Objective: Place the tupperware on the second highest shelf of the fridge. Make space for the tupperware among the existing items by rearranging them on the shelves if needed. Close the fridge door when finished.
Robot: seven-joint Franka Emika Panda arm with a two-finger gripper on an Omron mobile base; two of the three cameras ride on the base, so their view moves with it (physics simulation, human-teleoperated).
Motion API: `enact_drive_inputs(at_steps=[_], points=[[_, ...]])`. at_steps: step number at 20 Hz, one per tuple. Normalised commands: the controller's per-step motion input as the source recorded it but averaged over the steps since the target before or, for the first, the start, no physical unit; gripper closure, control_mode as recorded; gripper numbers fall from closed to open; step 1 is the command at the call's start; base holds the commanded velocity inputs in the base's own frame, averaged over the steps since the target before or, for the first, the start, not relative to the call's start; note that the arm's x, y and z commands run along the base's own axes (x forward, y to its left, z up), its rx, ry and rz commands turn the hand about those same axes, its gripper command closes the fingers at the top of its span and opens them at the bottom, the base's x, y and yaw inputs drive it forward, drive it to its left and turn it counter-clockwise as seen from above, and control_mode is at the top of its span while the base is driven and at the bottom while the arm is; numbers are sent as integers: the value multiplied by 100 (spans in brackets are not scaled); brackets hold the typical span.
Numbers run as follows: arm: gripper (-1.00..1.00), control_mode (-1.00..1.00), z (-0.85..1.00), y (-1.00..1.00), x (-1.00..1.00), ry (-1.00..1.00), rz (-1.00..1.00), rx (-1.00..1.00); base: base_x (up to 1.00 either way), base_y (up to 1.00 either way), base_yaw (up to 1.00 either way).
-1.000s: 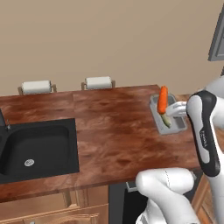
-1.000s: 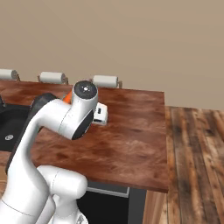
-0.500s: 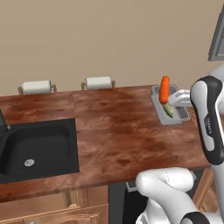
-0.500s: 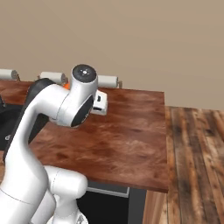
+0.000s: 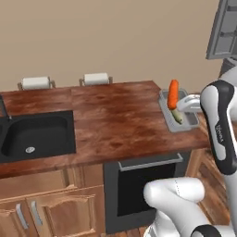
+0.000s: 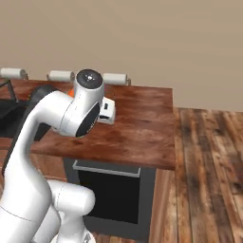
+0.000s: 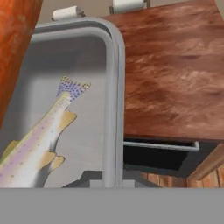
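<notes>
The claw (image 5: 186,104) grips the tupperware (image 5: 179,112) by its rim, apparently raised just above the worktop (image 5: 120,115) edge. Judged early: shelving, any rearranging and door closing remain.

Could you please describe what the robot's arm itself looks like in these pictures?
The arm is glossy white, built of thick rounded tubular links. A dark grey band with faint lettering runs along the link in the left base view. In the right base view a joint ends in a round dark cap with a pale centre, and another dark band sits below it. No loose cables show.
</notes>
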Motion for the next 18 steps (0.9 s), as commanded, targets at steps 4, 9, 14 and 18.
enact_drive_inputs(at_steps=[4,9,14,18], points=[[100,100,0,0,0,0,0,0,-28,-96,-34],[100,100,0,0,0,0,0,0,-4,-100,-35],[100,100,0,0,0,0,0,0,17,-100,-22],[100,100,0,0,0,0,0,0,52,-100,-7]])
